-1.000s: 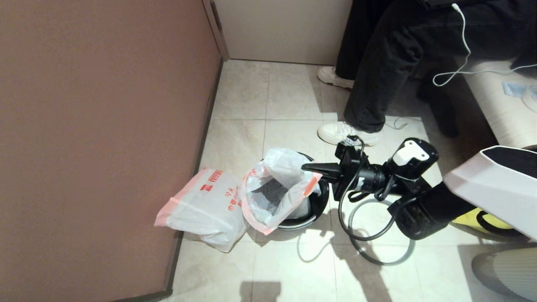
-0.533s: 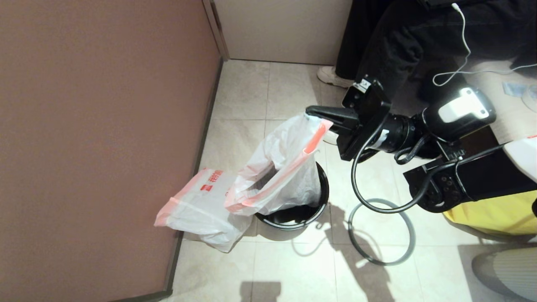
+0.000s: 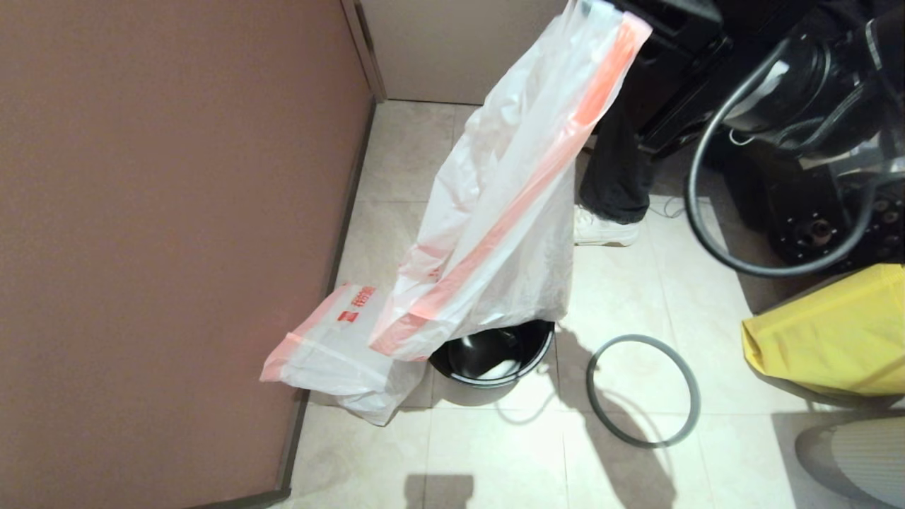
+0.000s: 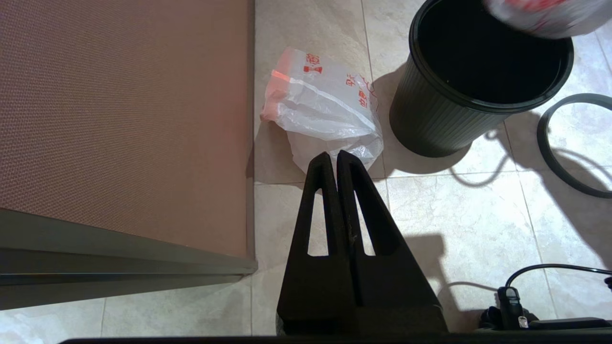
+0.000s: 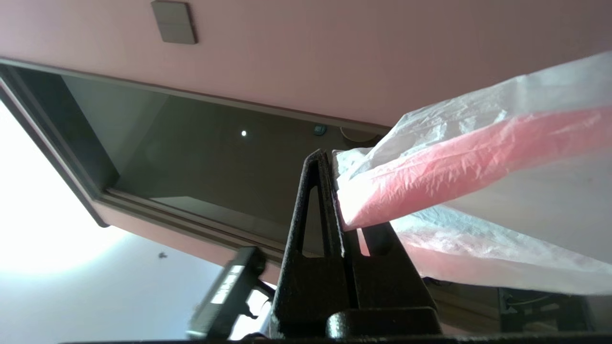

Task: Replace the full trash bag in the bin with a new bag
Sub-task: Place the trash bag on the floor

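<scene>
My right gripper (image 5: 330, 191) is shut on the pink-red rim band of the full trash bag (image 3: 509, 212), high above the floor. The bag hangs stretched out, with its lower end (image 4: 535, 14) still over the mouth of the black bin (image 3: 527, 353). No bottle shapes show through it from here. The bin's grey hoop (image 3: 643, 390) lies on the tiles to the bin's right. The new bag (image 3: 332, 346), with a red logo and red characters, lies on the floor between the bin and the wall. My left gripper (image 4: 334, 160) hangs shut and empty above the new bag's near end.
A brown wall panel (image 3: 177, 212) runs along the left, close to the new bag. A person's leg and white shoe (image 3: 608, 230) stand just behind the bin. A yellow bag (image 3: 834, 332) sits at the right. Open tiles lie in front of the bin.
My right gripper has risen steeply with the bag's rim, from bin height to the top of the head view. The bag has been drawn up out of the bin and stretched long.
</scene>
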You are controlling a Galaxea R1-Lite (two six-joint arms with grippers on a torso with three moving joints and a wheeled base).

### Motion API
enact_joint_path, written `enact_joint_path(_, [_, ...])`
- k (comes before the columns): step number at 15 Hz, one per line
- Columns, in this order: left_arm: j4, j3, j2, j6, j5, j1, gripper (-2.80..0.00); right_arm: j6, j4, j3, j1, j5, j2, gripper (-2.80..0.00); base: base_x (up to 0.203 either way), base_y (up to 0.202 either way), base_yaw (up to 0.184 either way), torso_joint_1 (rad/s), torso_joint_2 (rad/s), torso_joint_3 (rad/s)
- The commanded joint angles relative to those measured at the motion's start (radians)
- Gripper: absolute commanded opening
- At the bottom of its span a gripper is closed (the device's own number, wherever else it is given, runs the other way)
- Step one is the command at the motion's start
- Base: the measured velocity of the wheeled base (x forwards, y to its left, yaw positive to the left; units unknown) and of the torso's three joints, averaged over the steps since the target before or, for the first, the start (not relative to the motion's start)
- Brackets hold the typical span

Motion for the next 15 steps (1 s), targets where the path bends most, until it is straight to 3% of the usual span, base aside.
enact_joint_path(1, [0.000, 0.000, 0.001, 0.000, 0.000, 0.000, -2.80, 0.010, 0.046, -0.069, -0.042, 0.006, -0.070, -2.80, 0.000, 0.000, 0.000, 0.000, 0.00, 0.000])
enact_joint_path(4, [0.000, 0.000, 0.001, 0.000, 0.000, 0.000, -2.80, 0.009, 0.154, -0.108, -0.191, 0.006, -0.159, -2.80, 0.000, 0.000, 0.000, 0.000, 0.00, 0.000])
enact_joint_path(10, [0.000, 0.000, 0.001, 0.000, 0.000, 0.000, -2.80, 0.011, 0.210, -0.097, -0.542, 0.010, -0.267, -2.80, 0.000, 0.000, 0.000, 0.000, 0.00, 0.000])
enact_joint_path(13, [0.000, 0.000, 0.001, 0.000, 0.000, 0.000, -2.80, 0.005, 0.192, 0.071, -0.742, 0.079, -0.250, -2.80, 0.000, 0.000, 0.000, 0.000, 0.00, 0.000])
enact_joint_path(15, [0.000, 0.000, 0.001, 0.000, 0.000, 0.000, -2.80, -0.019, 0.091, 0.224, -0.838, 0.135, -0.184, -2.80, 0.000, 0.000, 0.000, 0.000, 0.00, 0.000])
